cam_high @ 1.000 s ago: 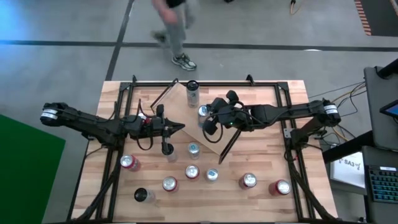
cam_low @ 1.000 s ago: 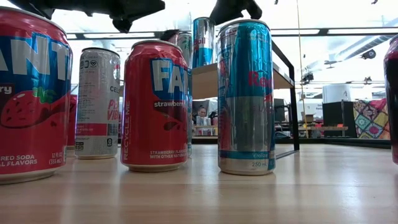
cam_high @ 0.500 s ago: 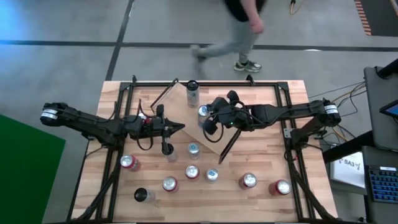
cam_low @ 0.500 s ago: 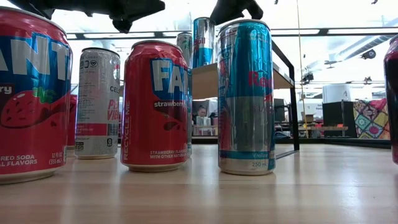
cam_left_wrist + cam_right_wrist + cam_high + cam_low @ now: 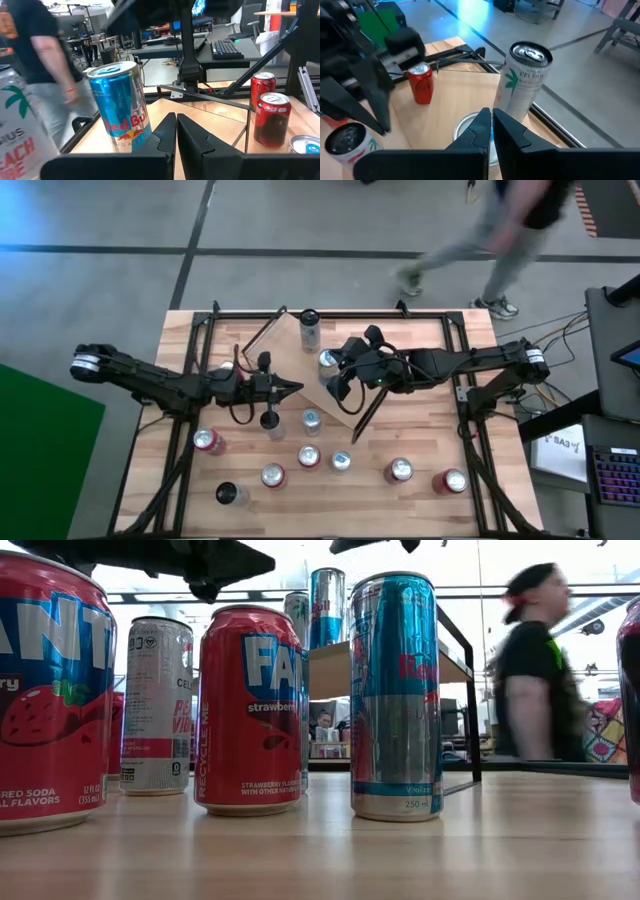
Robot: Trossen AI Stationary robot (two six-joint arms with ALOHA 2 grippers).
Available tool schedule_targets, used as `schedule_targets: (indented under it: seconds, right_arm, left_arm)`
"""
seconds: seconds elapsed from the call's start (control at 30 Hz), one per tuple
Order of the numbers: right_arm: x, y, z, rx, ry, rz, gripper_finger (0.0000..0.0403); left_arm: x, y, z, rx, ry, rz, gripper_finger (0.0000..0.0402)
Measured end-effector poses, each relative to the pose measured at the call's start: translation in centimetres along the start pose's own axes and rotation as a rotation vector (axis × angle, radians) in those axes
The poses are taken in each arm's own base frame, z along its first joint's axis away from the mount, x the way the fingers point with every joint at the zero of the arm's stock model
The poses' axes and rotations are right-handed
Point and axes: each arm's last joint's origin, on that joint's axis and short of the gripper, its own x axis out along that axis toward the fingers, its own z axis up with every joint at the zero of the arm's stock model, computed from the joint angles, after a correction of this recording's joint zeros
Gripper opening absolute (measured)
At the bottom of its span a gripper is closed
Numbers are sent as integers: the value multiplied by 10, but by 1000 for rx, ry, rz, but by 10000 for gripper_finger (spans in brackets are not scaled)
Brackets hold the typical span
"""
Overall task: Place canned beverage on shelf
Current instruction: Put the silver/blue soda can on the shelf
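The shelf [image 5: 346,412] stands slanted across the table's middle, a light plank between black end frames. Two cans stand upright on it: a white Celsius can [image 5: 310,328] near its far end and a blue Red Bull can [image 5: 327,360] nearer the middle. My right gripper [image 5: 334,386] is shut and hovers just above the blue can's top [image 5: 468,131], with the white can [image 5: 526,80] beyond. My left gripper [image 5: 298,387] is shut and points level at the shelf from the table's left. The blue can [image 5: 120,111] shows past its fingers [image 5: 176,131].
Several more cans stand on the tabletop toward the near edge, among them red ones [image 5: 208,442] [image 5: 398,471] [image 5: 452,481], a silver one [image 5: 310,420] and a dark one [image 5: 228,494]. A white can with a black top [image 5: 270,420] stands under my left arm. A person [image 5: 500,230] walks beyond the far edge.
My right gripper, still shut, has risen a little above the blue can on the shelf. My left gripper, also shut, has edged toward the shelf and slightly down. The person behind the table has walked from left to right.
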Motion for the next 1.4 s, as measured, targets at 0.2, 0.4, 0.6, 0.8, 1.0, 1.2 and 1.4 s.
schedule_targets:
  seconds: [0.2,0.4,0.6,0.8,1.0,1.2,1.4]
  right_arm:
    - [-10,0,5,-37,31,6,9]
    - [-11,-1,2,-59,60,-4,9]
    - [-11,-1,1,-66,69,-7,9]
    - [-11,-2,-1,-78,82,-11,9]
    - [-1,-9,-2,-91,98,-44,9]
    - [13,-26,-11,-109,153,-126,9]
    - [16,-32,-14,-124,184,-155,9]
  left_arm:
    - [22,4,-10,-7,-37,50,0]
    - [46,3,-17,-4,5,66,0]
    - [64,-2,-18,13,36,61,0]
    - [71,-3,-21,24,75,60,0]
    - [70,-2,-23,29,93,70,0]
    - [64,0,-19,35,130,64,0]
    - [57,3,-13,66,144,86,0]
